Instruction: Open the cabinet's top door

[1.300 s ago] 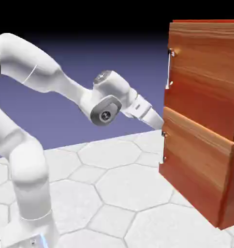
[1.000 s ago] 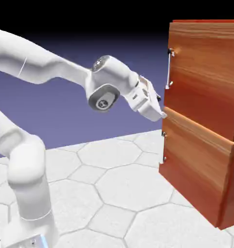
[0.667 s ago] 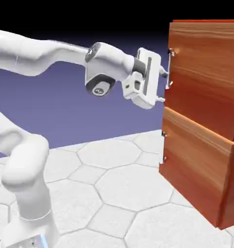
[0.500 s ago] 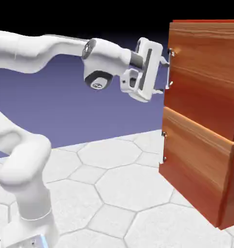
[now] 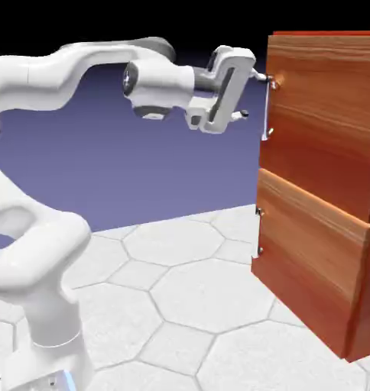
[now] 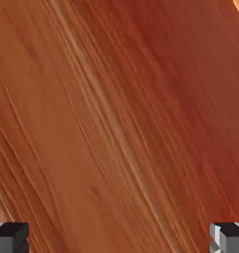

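Raised higher than in the earlier exterior frames, the end effector [image 5: 250, 95] has also turned: 1 second ago it pointed down beside the seam between the 2 panels, and now it is level with the handle of the top door [image 5: 318, 122]. That door, on the exterior view's right, looks shut, as it did then. Reaching the handle seems to be the step in hand, with the pull not begun.

The door is the larger, upper panel of the cabinet [image 5: 365, 305], reddish-brown with streaked wood grain, darker toward its foot. Its slim silver handle [image 5: 266, 111] runs upright along the edge nearest the arm, on 2 short mounts. Below sits the lower panel [image 5: 310, 263], also shut, with a handle of its own.

Outward from the handle, the end effector's 2 fingers stand wide apart with nothing between them. The upper fingertip is near the handle's top; whether they touch, I cannot tell. Next, the fingers should probably be lined up around the bar before closing; a tilted approach could catch only 1 end.
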Motion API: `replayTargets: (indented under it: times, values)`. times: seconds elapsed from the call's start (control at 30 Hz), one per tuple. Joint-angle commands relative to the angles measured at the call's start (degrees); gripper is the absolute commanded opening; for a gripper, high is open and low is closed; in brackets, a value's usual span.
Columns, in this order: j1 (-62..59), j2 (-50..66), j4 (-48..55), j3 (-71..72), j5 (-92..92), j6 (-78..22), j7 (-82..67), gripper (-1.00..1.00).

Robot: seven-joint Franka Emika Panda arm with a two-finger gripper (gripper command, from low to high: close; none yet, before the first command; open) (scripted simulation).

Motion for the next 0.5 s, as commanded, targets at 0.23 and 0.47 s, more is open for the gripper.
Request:
replayTargets:
  times: [0.23,0.47]
  values:
    - [-8.4,-2.9,5.2,8.9,19.9,-0.3,10.5,0.00]
    - [-15.8,-5.4,9.8,16.7,37.4,-0.6,19.8,0.00]
